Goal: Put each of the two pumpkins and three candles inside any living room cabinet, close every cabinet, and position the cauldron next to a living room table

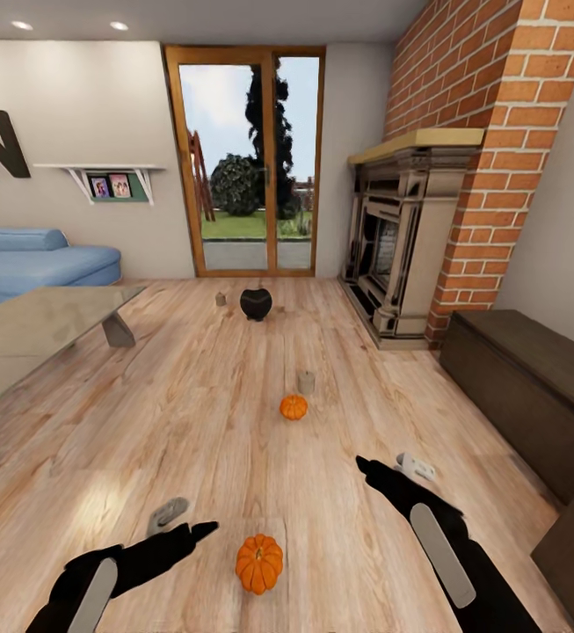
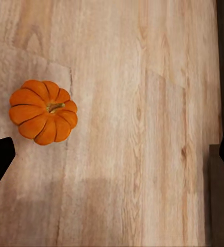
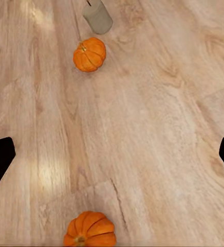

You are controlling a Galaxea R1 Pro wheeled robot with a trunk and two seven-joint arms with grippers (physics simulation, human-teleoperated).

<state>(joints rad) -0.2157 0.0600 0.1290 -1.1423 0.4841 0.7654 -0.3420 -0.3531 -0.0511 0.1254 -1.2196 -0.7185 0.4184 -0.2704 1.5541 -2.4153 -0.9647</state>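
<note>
On the plank floor, nothing is stowed yet. We see the near pumpkin (image 1: 259, 563) at 6 o'clock between our left gripper (image 1: 181, 520) and right gripper (image 1: 390, 466), both spread wide and empty. The far pumpkin (image 1: 294, 406) and a candle (image 1: 306, 381) sit mid-floor; the cauldron (image 1: 256, 303) and a second candle (image 1: 221, 299) lie at 12. The cabinet (image 1: 533, 378), at 3 o'clock, looks closed.

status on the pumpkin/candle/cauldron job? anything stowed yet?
Done: nothing visible. Both pumpkins, near and far, lie on the floor, as do two candles; no third candle in sight.
In hand: nothing. Left gripper and right gripper are open, with the near pumpkin on the floor between them.
Left: stow everything in the cabinet, shut it, and move the cauldron, now well away from the table.
</note>
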